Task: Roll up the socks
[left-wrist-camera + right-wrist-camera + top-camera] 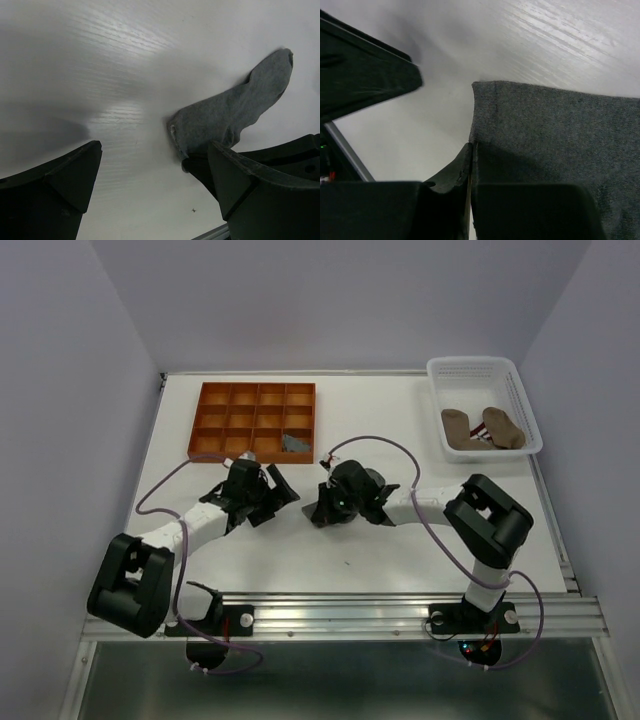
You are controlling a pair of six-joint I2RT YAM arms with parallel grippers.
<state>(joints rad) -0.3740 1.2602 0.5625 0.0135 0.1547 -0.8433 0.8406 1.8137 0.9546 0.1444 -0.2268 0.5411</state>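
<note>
**White table, grey sock pinched at one end**

White walls close in on three sides of the table [400, 550], and its middle is where I'm working. The grey sock [235, 110] lies flat there, running roughly parallel to the near rail [400, 612]. The right gripper [471, 152] is closed tight on a corner of what I take to be the cuff end, with the fabric's edge running straight down into the seam between the jaws. That looks like the hold for starting a roll, with one end caught so it can be turned over onto the rest.

The left gripper [154, 150] hangs low just beside it, jaws spread wide and empty. I judge it is placed there to pin or guide the sock while the other arm turns.

Room is tightest between the two grippers, which sit near each other, so I'd be wary of a finger clash. Bare table lies around them. The sock's far end points into open surface, so rolling that way looks unobstructed.

The orange tray [205, 420] sits further back and holds a grey bundle [295, 443] in one compartment of its near row, probably a finished sock. The tan socks [485, 428] wait in the white basket [520, 390] at the far right corner, well apart from both arms.
</note>
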